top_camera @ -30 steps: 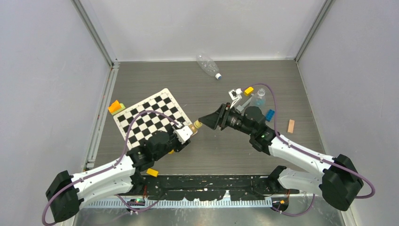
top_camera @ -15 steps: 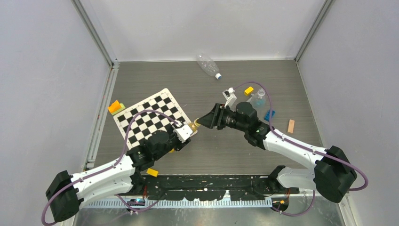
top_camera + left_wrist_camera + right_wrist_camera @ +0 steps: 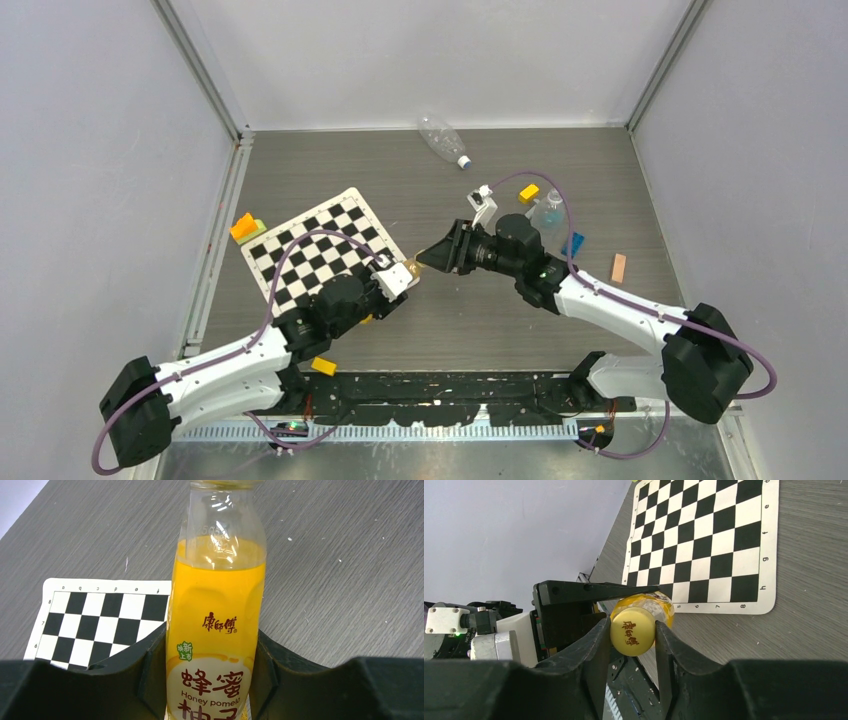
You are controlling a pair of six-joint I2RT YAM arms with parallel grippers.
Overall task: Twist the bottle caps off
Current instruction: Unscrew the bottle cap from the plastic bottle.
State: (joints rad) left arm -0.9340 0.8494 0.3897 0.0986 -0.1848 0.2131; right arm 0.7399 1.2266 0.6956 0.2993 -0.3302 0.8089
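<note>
My left gripper [image 3: 392, 284] is shut on the yellow-orange bottle [image 3: 216, 625] and holds it by its body above the table, neck pointing right. In the left wrist view the black fingers [image 3: 145, 670] press on both sides of the label. My right gripper [image 3: 430, 258] is shut on the bottle's yellow cap [image 3: 632, 631], one finger on each side of it. In the top view only a bit of the bottle's neck [image 3: 411, 267] shows between the two grippers. A clear crinkled bottle [image 3: 441, 137] with a white cap [image 3: 464, 162] lies at the back. Another clear bottle [image 3: 550, 211] stands behind my right arm.
A chessboard mat [image 3: 320, 240] lies left of centre, under the left gripper. Toy blocks: a yellow one [image 3: 529, 192] and a blue one [image 3: 573, 244] near the right arm, an orange one [image 3: 244, 228] at the left, a yellow one [image 3: 323, 366] at the near edge. A wooden piece [image 3: 619, 267] lies at the right.
My right gripper has moved down onto the cap and its wrist has rolled. The left gripper and the bottle have stayed almost still.
</note>
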